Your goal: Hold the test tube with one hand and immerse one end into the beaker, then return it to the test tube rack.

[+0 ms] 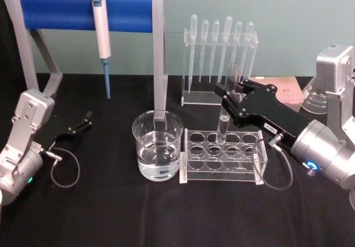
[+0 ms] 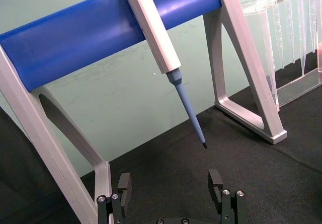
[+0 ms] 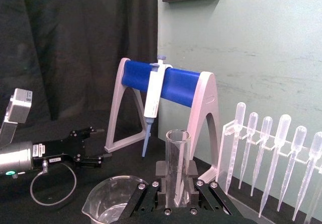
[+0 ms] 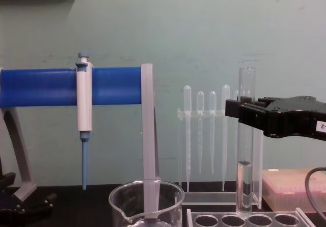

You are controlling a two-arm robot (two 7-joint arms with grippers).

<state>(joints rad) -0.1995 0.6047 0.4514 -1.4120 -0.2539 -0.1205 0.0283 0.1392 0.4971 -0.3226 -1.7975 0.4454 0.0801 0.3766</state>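
Note:
The test tube [image 1: 223, 124] stands upright, and my right gripper [image 1: 230, 95] is shut on its upper part. Its rounded bottom hangs at the top of a back-row hole of the clear tube rack [image 1: 222, 159]. In the chest view the test tube [image 4: 245, 150] has some clear liquid in its lower part, below the right gripper [image 4: 245, 114]. The right wrist view has the tube [image 3: 177, 156] rising between the fingers. The beaker [image 1: 157, 147], partly filled with water, stands just left of the rack; its rim also appears in the chest view [image 4: 146, 192] and the right wrist view [image 3: 108, 199]. My left gripper [image 1: 86, 119] rests open at the far left, with nothing between its fingers in the left wrist view [image 2: 170, 183].
A blue-barred stand [image 1: 83, 11] with a hanging pipettor [image 1: 101, 41] spans the back left, one leg just behind the beaker. A clear holder of plastic pipettes [image 1: 219, 53] stands behind the rack. A flask [image 1: 315, 97] and a pinkish box [image 1: 288, 90] sit at the back right.

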